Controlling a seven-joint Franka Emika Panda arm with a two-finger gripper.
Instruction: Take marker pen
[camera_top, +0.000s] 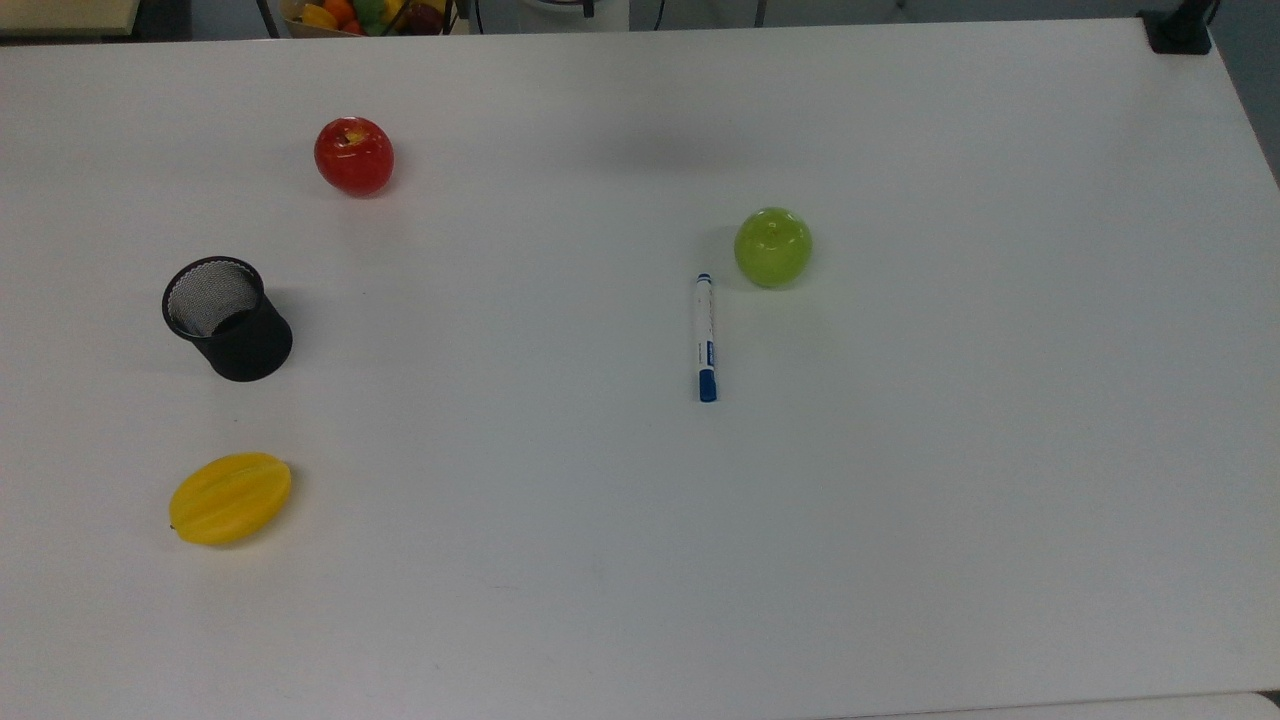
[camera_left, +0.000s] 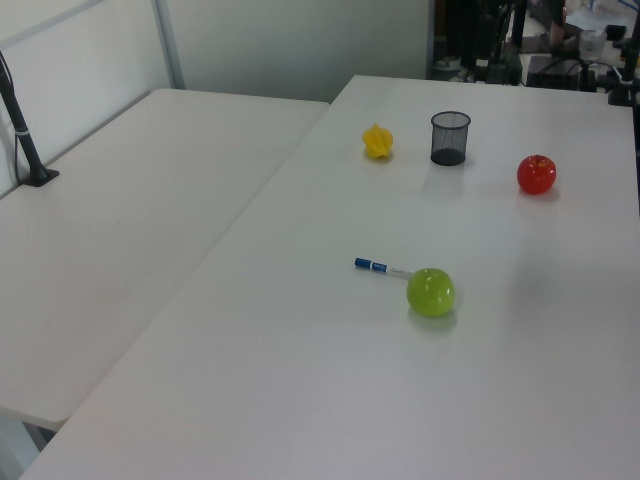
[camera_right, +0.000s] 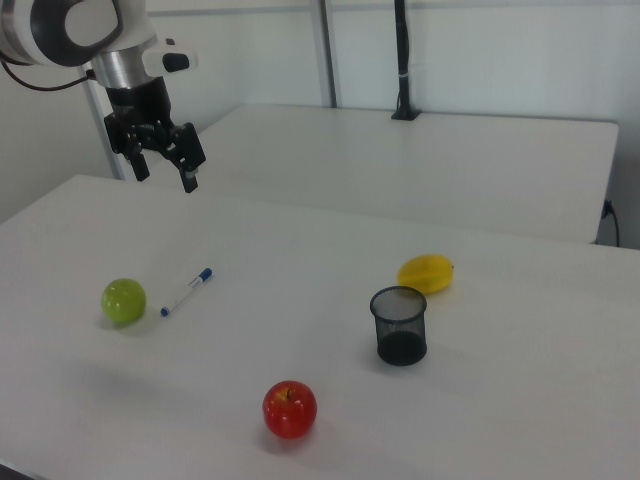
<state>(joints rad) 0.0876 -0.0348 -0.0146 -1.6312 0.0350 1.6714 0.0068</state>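
**Approach phase: tool raised above the desk, marker pen not yet reached**

The tool (camera_right: 165, 170) hangs high over the desk (camera_right: 330, 390) in the right view, its 2 fingers spread wide with nothing between them. The marker pen (camera_top: 705, 338) lies flat on the desk, free of any contact with the tool. In the right view the pen (camera_right: 187, 292) sits below the tool and slightly toward the right view's right, well apart from it in height.

The green apple (camera_top: 772, 246) stands just beside the pen's white-barrelled end; in the top view a narrow strip of desk separates them. The red apple (camera_top: 353, 155), the black mesh cup (camera_top: 227, 318) and the yellow fruit (camera_top: 230, 497) lie well apart, toward the top view's left.

Judged from this layout, the descent is best aimed at the middle of the barrel or nearer the blue cap, away from the green apple, which would likely roll if nudged. The fingers should straddle the barrel across its width, so the wrist may need turning until the closing line crosses the pen's long axis. As the pen is slim and lies flat, the fingertips must come very near the desk before closing.
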